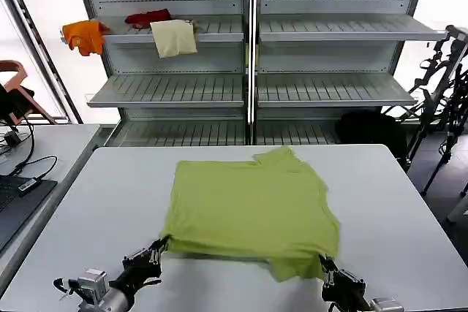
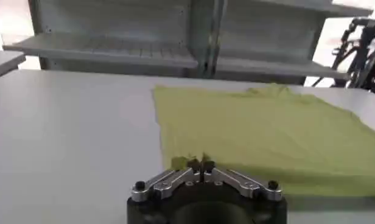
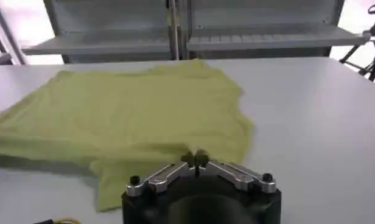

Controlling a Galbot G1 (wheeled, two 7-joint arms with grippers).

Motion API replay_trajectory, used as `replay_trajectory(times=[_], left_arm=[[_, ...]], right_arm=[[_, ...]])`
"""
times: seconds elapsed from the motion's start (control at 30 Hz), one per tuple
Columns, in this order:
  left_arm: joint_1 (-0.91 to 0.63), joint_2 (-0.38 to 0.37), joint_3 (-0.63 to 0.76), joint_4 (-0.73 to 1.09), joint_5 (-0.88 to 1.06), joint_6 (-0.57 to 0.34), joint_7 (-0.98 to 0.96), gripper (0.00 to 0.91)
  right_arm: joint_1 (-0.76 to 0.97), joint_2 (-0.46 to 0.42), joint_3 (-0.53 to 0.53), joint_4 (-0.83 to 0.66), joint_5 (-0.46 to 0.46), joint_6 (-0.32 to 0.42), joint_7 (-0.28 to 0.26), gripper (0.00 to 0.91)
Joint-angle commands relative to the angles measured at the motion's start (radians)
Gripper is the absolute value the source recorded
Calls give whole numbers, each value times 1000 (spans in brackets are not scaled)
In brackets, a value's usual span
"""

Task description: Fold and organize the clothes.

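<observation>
A lime-green T-shirt [image 1: 252, 206] lies spread on the white table [image 1: 102, 195], with a sleeve bunched at its far edge. My left gripper [image 1: 159, 245] is at the shirt's near left corner, shut on the fabric. In the left wrist view that gripper [image 2: 201, 163] pinches the T-shirt [image 2: 266, 131] at its hem. My right gripper [image 1: 326, 264] is at the near right corner, also shut on the cloth. The right wrist view shows this gripper [image 3: 195, 159] closed on the edge of the T-shirt [image 3: 126, 112]. The near hem sits slightly raised, with a shadow beneath it.
Behind the table stand metal shelves [image 1: 248, 89] holding an orange cloth [image 1: 85, 35], a red cloth [image 1: 146, 17] and a cream cloth [image 1: 174, 37]. A side table with cables [image 1: 25, 180] is on the left. A black bag [image 1: 369, 129] and stands are at the back right.
</observation>
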Motion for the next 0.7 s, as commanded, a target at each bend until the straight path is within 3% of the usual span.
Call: replay_trajectory(times=[0.03,0.23,0.7], left_arm=[[-89,-35,-19,35,-30,8,21,0],[-121,-66,10,97,18,8,30,0],[-159,-100,41,137,115,8,21,0]], right_arm=[[77,16,17,-20,-1,1,-1,0],[149,48,-21,-99,-54,1,-36,0],[316,74,-91,-202,-81,-2,-5,0]])
